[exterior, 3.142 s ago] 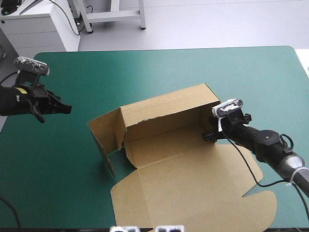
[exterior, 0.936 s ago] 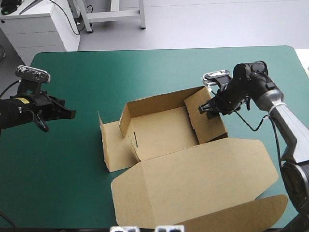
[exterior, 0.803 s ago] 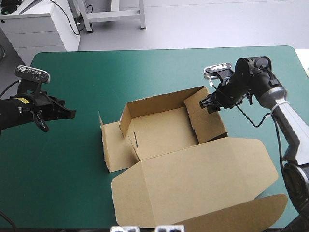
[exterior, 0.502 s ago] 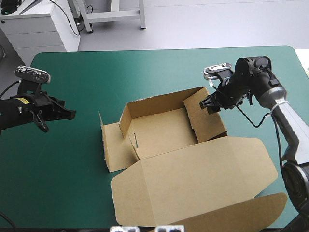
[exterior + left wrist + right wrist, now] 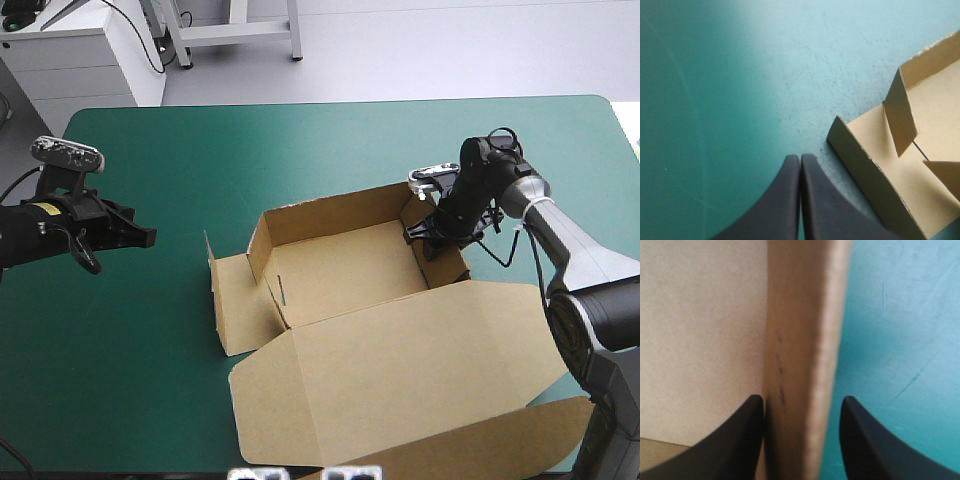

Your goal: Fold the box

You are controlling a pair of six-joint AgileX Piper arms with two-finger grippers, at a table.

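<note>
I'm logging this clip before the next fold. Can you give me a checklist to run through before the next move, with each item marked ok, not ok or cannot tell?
1. right gripper straddles the right end wall, one finger on each side: ok.
2. right gripper clamped on that wall: not ok, it is open.
3. left gripper shut and apart from the box: ok.
4. left end panel raised: not ok, it lies outward.
5. lid flat, toward the table's near edge: ok.

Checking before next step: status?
Left tool shut, off the box. Right tool open, astride its right wall. Lid flat, left end unfolded. Nothing blocking.
</note>
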